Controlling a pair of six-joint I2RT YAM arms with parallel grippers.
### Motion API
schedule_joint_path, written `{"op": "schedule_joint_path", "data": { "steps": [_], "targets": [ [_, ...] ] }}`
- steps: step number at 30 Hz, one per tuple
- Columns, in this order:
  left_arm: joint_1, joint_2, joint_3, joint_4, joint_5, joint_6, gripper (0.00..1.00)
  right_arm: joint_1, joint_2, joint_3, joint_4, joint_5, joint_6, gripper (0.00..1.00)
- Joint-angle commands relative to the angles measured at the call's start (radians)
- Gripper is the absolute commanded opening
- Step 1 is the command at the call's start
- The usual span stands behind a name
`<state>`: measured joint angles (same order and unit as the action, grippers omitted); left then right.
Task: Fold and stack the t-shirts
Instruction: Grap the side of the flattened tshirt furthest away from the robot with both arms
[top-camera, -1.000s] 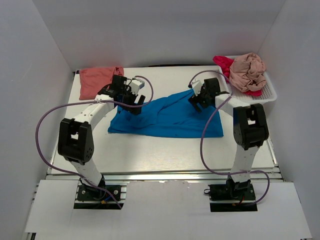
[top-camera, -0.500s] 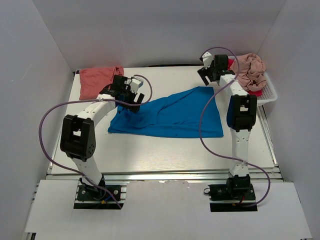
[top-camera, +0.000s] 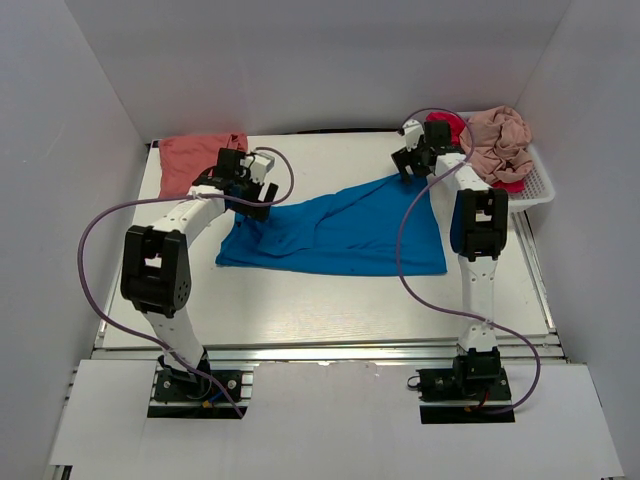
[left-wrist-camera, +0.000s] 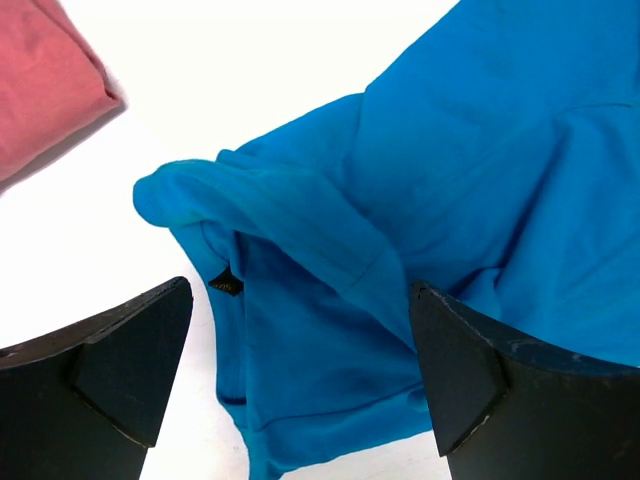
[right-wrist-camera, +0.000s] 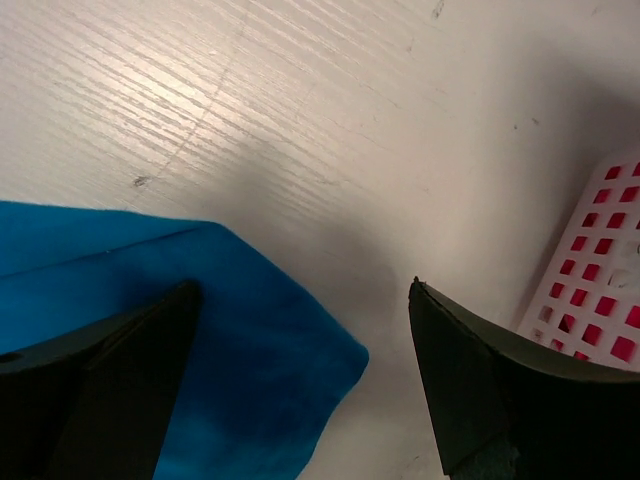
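The blue t-shirt (top-camera: 340, 232) lies spread out but wrinkly in the middle of the table (top-camera: 300, 305), between the two arms. It is thin, soft cotton, so it should be light and floppy. It will likely sag and bunch up when it is lifted, but it will not break or slip much. The best places to grab look like the edges and corners, one for each arm, so the cloth hangs flat. The left gripper (left-wrist-camera: 295, 300) is over the shirt's far left end, where a sleeve (left-wrist-camera: 270, 210) is rolled over on itself in a thick fold. Its fingers are wide apart and hold nothing. A tiny dark bit (left-wrist-camera: 225, 283) sits by that fold; it may be a label, but it is too small to tell. The right gripper (right-wrist-camera: 300, 290) is over the shirt's far right corner (right-wrist-camera: 290, 370), which lies flat and pointy on the pale, wood-lined top. Its fingers are also wide apart and hold nothing. The salmon t-shirt (top-camera: 195, 160) sits folded at the far left corner. The beige-pink t-shirt (top-camera: 497, 140) is a crumpled ball on the magenta-red t-shirt (top-camera: 447, 127), in the white basket (top-camera: 535, 190) with little square holes.
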<state>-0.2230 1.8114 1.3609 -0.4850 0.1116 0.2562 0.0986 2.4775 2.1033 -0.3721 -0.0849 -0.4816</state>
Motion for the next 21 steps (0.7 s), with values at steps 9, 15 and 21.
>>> {"op": "schedule_joint_path", "data": {
  "steps": [9, 15, 21],
  "targets": [
    [0.022, 0.002, 0.044, 0.019, -0.001, -0.021, 0.98, -0.020, 0.029, 0.011, -0.028, 0.036, 0.092, 0.00],
    [0.025, 0.000, 0.043, 0.020, 0.019, -0.029, 0.98, -0.020, -0.126, -0.141, 0.025, -0.038, 0.112, 0.00],
    [0.025, -0.023, 0.017, 0.043, 0.026, -0.046, 0.98, -0.020, -0.305, -0.245, 0.036, -0.116, 0.117, 0.00]
  ]
}}
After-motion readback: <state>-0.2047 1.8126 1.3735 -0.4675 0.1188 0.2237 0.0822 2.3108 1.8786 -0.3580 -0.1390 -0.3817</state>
